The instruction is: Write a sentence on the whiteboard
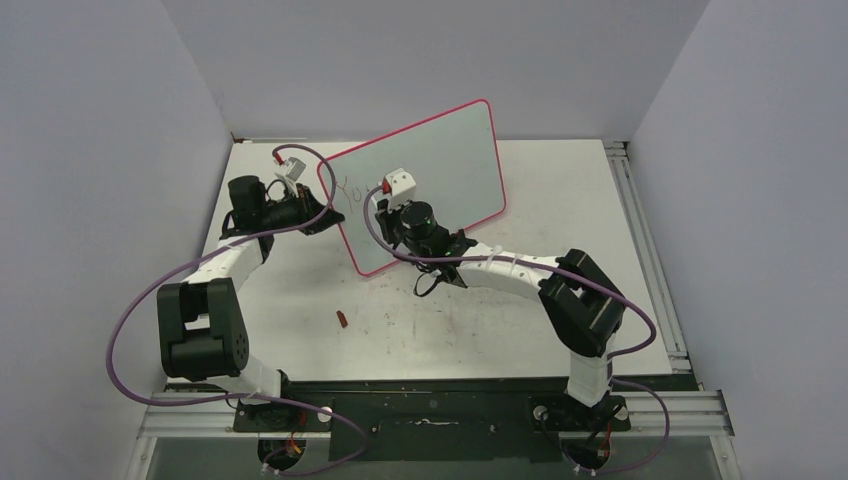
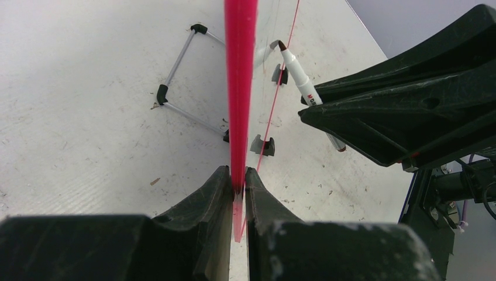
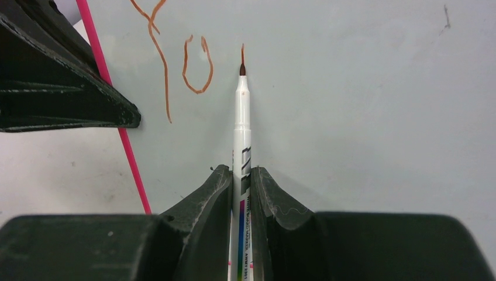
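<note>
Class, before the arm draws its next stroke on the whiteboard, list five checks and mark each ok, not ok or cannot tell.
1. Left gripper clamped on whiteboard rim: ok.
2. Right gripper shut on marker: ok.
3. Marker tip touching the board: ok.
4. Sentence finished: not ok, only "Yo" and a short stroke show.
5. Clip feet resting on table: cannot tell.

Pink-rimmed whiteboard (image 1: 440, 160) — reddish-brown sentence (image 3: 175, 58)

Top cam overhead, far; wrist cams close; all share whiteboard (image 1: 455, 165).
</note>
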Robot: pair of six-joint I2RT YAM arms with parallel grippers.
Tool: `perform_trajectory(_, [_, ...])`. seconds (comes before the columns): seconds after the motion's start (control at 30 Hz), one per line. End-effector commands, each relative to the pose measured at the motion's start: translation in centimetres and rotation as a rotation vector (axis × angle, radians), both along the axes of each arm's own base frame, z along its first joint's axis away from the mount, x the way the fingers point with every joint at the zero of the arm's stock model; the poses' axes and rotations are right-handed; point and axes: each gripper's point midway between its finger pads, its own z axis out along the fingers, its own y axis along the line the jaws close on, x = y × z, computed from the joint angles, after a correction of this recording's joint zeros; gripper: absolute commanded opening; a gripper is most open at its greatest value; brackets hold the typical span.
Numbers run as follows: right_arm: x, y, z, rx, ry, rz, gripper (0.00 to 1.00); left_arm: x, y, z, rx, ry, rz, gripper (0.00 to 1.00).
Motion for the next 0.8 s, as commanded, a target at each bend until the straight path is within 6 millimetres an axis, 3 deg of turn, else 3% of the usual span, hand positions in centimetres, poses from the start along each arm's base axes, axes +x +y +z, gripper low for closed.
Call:
perform_trajectory(0.0, [-0.4, -0.2, -0.6, 0.007, 0.015, 0.007, 0.05, 0.4, 0.1, 2.2, 0.014, -0.062, 0.005, 0.00])
perform_trajectory(0.27, [-0.7, -1.0, -1.5, -0.010, 0.029, -0.017, 0.05, 0.4, 0.2, 2.3, 0.014, -0.064, 0.006, 0.00])
perform_trajectory(0.77, [1.4, -1.6, 0.6, 0.009, -0.008, -0.071, 0.05, 0.4, 0.1, 2.2, 0.013, -0.061, 0.006, 0.00])
